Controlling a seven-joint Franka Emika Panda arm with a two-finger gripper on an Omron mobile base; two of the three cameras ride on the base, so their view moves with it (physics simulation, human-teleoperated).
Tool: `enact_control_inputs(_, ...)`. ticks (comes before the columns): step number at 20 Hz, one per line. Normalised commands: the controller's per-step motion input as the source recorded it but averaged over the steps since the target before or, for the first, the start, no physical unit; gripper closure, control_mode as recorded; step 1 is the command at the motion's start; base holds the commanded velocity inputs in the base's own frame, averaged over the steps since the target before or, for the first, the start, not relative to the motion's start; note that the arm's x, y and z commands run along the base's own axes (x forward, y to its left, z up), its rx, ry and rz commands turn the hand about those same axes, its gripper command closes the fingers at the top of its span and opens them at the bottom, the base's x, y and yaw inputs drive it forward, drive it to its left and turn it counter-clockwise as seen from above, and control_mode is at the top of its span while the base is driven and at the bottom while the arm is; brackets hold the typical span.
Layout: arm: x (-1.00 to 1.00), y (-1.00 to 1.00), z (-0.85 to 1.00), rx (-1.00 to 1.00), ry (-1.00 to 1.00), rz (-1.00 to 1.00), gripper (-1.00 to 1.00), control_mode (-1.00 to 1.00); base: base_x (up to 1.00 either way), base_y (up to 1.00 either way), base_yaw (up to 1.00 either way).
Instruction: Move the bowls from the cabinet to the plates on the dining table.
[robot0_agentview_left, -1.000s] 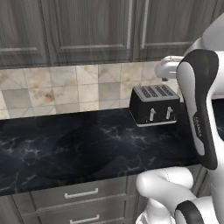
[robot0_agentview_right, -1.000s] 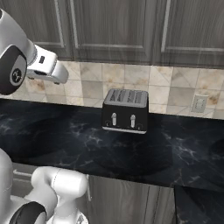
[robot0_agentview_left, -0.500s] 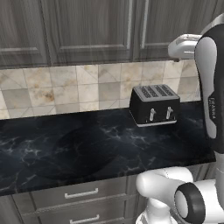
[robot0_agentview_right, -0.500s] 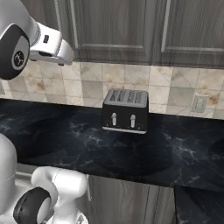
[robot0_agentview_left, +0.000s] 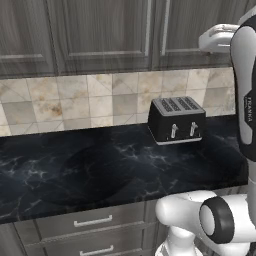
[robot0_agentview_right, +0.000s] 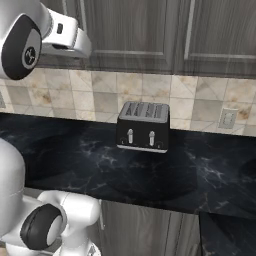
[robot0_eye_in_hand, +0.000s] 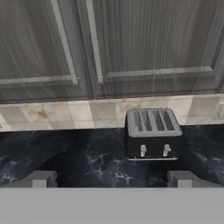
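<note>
Cabinet (robot0_eye_in_hand: 109, 43) is what I'm looking at: dark wood-grain wall unit, both panelled doors shut, silver bar handles (robot0_eye_in_hand: 92, 39) running vertically either side of the centre seam. It hangs above the tiled backsplash (robot0_agentview_left: 90, 102) along the far wall. The bowls I need would be behind those doors, so I can't tell which side or shelf they sit on. No plates or dining table in front of me here; what's below is the black marble counter (robot0_agentview_left: 100, 165) backed by tile, not the island. A black four-slot toaster (robot0_eye_in_hand: 153, 133) stands on that counter against the tile, slightly right of the door seam in the hand view, with grey drawers (robot0_agentview_left: 90, 222) under the near edge. Gripper (robot0_eye_in_hand: 111, 181) is spread wide, fingertips (robot0_eye_in_hand: 39, 179) far apart at the bottom of the hand view, nothing between them. The hand is raised to cabinet height in both base views, wrist (robot0_agentview_right: 65, 37) in front of the lower door rail, camera looking at the doors and down over the counter. My read: the hand is held high and empty because step one is opening a door, and wide jaws suit going around a bar handle. Task looks barely begun, nothing fetched. Next move calls for lining up on one handle near the seam and pulling along the door's swing. Risks as I judge them: the toaster sits right under the working zone, so a low elbow could clip it, and a swinging door could foul the wrist.
</note>
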Motion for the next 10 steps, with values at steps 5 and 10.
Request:
enact_control_inputs(5,0.43,0.0,-0.03,-0.09,-0.01,0.0,-1.0,-1.0,0.0,0.0,0.0)
enact_control_inputs(10,0.85,0.16,-0.21,-0.03,-0.08,-0.05,-1.0,-1.0,0.0,0.0,0.0)
